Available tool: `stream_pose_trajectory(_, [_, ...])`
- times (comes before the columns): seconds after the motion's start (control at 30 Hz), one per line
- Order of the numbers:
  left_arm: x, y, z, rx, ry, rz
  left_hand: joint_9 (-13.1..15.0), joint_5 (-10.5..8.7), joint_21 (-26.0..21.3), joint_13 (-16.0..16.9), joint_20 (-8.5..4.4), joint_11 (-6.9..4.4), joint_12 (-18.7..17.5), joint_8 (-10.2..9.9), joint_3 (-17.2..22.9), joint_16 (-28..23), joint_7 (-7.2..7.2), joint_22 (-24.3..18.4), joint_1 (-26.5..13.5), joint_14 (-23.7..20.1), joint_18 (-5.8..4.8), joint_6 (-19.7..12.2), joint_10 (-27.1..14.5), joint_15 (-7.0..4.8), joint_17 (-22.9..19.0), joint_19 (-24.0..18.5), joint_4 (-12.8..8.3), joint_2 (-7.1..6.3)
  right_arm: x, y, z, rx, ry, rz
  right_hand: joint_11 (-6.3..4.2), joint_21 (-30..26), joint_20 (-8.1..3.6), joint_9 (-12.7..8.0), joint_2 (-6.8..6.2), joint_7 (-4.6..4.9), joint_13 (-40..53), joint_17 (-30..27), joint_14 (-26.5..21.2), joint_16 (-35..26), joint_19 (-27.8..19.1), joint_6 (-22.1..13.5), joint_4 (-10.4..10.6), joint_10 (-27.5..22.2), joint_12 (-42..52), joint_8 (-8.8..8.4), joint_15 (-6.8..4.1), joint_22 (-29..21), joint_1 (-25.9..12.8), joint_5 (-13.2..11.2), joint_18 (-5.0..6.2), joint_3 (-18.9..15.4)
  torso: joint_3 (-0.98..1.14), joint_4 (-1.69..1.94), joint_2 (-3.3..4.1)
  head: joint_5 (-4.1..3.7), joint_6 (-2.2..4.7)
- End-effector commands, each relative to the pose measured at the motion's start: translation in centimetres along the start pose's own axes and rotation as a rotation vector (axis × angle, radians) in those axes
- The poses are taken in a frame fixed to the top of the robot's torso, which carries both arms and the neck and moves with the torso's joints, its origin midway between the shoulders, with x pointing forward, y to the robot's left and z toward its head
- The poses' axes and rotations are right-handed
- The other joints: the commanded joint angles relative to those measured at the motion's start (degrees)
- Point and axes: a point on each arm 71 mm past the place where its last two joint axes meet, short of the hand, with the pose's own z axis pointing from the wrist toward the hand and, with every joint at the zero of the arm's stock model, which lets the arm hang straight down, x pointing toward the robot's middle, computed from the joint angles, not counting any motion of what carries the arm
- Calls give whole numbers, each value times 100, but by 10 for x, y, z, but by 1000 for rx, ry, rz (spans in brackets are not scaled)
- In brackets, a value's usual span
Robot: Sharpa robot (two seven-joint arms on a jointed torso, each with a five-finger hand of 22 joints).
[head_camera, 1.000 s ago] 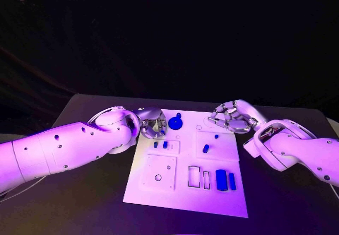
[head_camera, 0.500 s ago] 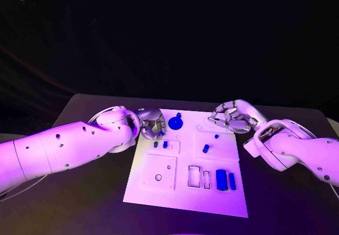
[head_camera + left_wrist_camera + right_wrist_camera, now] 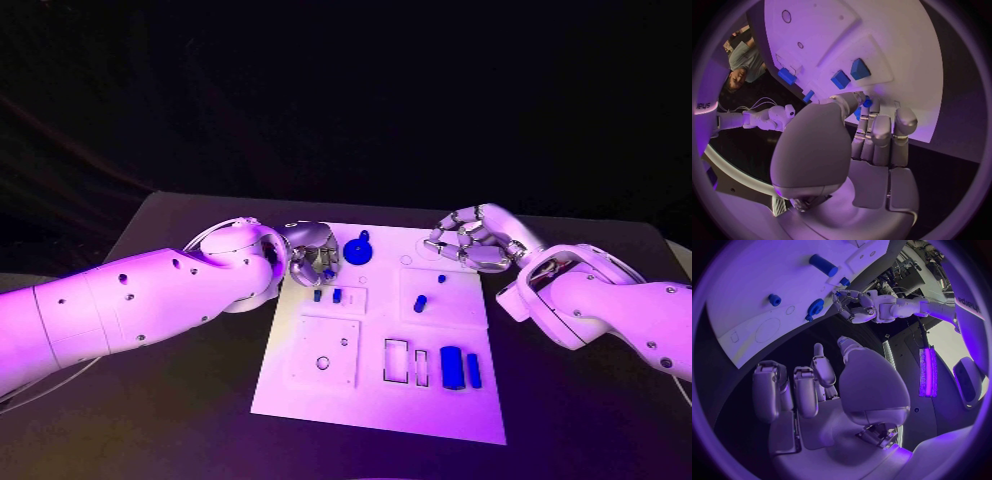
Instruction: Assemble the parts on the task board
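Left hand point(image 3: 309, 258): we see its fingers pinching what seems a small blue part point(image 3: 867, 103) over the task board point(image 3: 378, 400).
Right hand point(image 3: 472, 240): fingers curled, grasping nothing.

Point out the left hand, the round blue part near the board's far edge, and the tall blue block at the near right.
left hand point(image 3: 310, 259), head view, on the silver fingers
round blue part point(image 3: 358, 250), head view, on its disc face
tall blue block point(image 3: 453, 367), head view, on its top face
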Motion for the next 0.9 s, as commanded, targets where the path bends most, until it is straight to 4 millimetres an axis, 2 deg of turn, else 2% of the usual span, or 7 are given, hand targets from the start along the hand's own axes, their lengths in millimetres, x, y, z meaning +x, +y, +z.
stream_pose_trajectory(0.03, [2,-7,1,41,-7,-23,2,-21,30,1,-7,-17,-26,-26,3,36,0,31,-10,56,-119,62,63,5,44,47,-42,62,1,1,0,-12,4,-4,-5,-37,-21,7,-14,-2,-7,693,386,-38,1,-21,-2,-16,-2,20,-33,908,-50,31,42,-8,-2,2,-6,-10,-8])
stream_pose_trajectory(0.33, [1,-10,2,51,-23,-29,3,-21,95,8,-18,-31,-32,-26,13,94,-2,122,21,119,-141,112,120,-7,119,148,-89,105,1,0,-1,-12,5,-5,-5,-37,-21,7,-14,-2,-7,693,386,-38,1,-21,-2,-16,-2,20,-33,908,-50,31,42,-8,-6,2,-13,-15,-6])
stream_pose_trajectory(0.9, [4,-10,3,38,5,-24,1,-25,133,17,-27,-35,-36,-35,16,96,2,172,41,121,-153,135,160,-14,74,203,-128,132,2,0,-1,-9,9,-4,-5,-37,-21,7,-14,-2,-7,693,386,-38,1,-21,-2,-16,-2,20,-33,908,-50,31,42,-8,2,2,-9,-12,2])
